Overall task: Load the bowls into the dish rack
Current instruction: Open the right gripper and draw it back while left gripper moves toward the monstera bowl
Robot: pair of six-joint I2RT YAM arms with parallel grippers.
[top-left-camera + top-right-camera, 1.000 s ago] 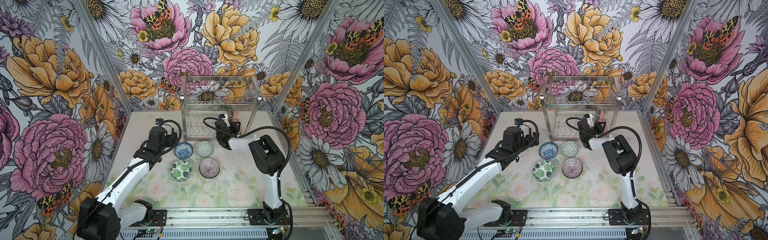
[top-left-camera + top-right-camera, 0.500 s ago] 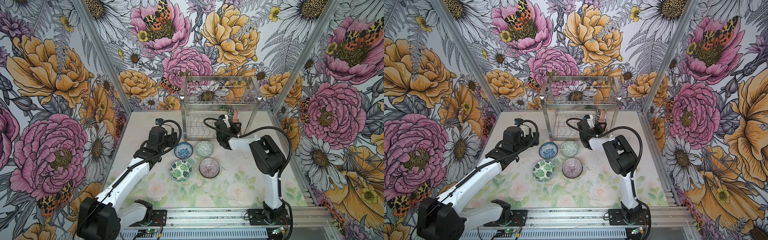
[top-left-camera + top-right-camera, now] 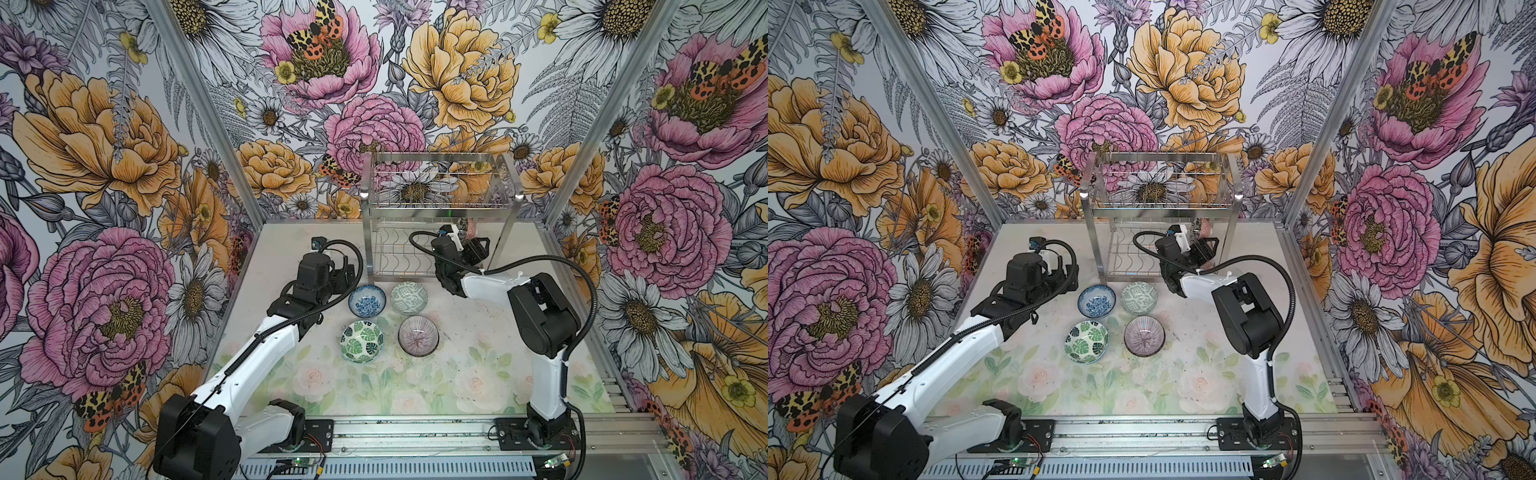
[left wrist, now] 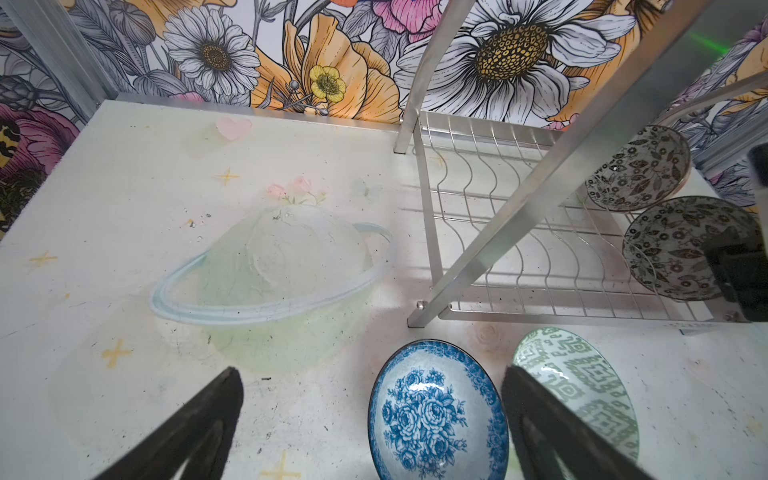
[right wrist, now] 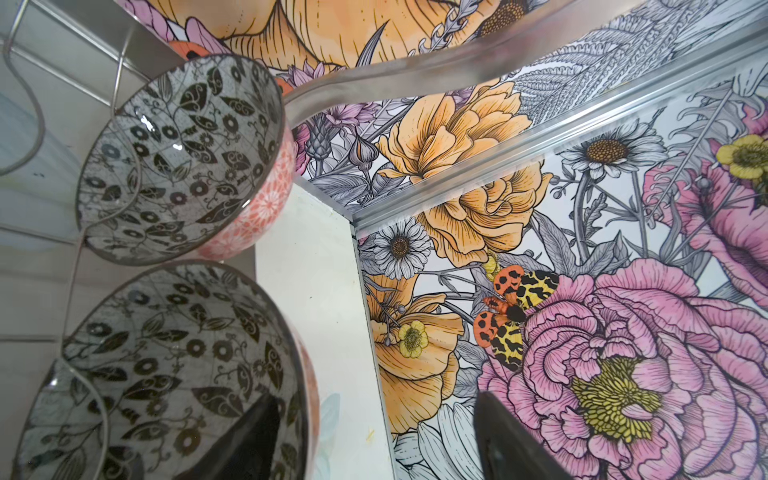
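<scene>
Table [image 3: 457, 374]: pale top printed with faint flowers, walled in by bold floral panels.

Dish rack [image 3: 366, 241]: bare steel, two tiers on flat legs. It stands at the back of the table, right of centre, its long axis running side to side along the back wall and its open front facing the arms.

Right gripper [image 5: 374, 397]: reaches into the right end of the rack's lower tier. Its jaws are apart, astride the rim of the near floral bowl, one in front of the mouth and the other well past the outer wall (whether the inner one touches the glaze, I cannot tell).

Left gripper [image 4: 370, 374]: well above the table, just left of the blue bowl, jaws spread wide.

Racked bowls: far floral bowl [image 5: 178, 158] and near floral bowl [image 5: 166, 365] stand on edge one behind the other, mouths turned toward the left arm's side. Inside they show black leaves and blossoms on grey-white; outside, a coral-pink pattern.

Loose bowls: four sit upright, mouths up, in a tight square just before the rack's left half. At the back are the blue bowl [image 3: 367, 302], rose-printed, and the grey-green bowl [image 3: 409, 297], geometric. In front are the green leaf bowl [image 3: 361, 341] and the pink striped bowl [image 3: 418, 335], with fine radial lines.
</scene>
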